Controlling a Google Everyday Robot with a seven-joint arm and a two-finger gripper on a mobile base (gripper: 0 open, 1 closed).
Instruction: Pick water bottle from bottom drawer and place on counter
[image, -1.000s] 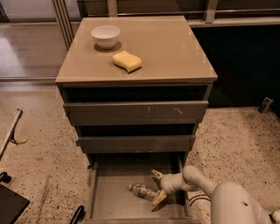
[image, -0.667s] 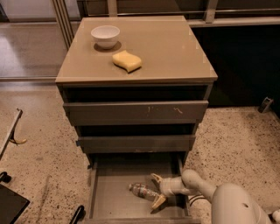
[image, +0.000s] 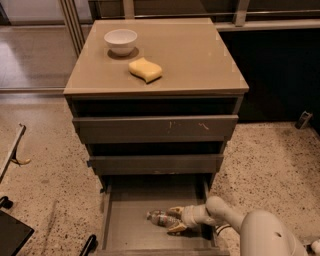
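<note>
Down in the drawer (image: 129, 227), the hand (image: 175, 220), half open, straddles one end of the bottle (image: 159, 218), which lies crosswise.

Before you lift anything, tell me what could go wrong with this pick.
1. The water bottle lies on its side in the bottom drawer, with the gripper at one end of it; it might roll or slip free.
2. The middle drawer juts out above; the arm could clip it while rising.
3. The bowl and sponge sit on the counter; a careless placement might knock them.
</note>
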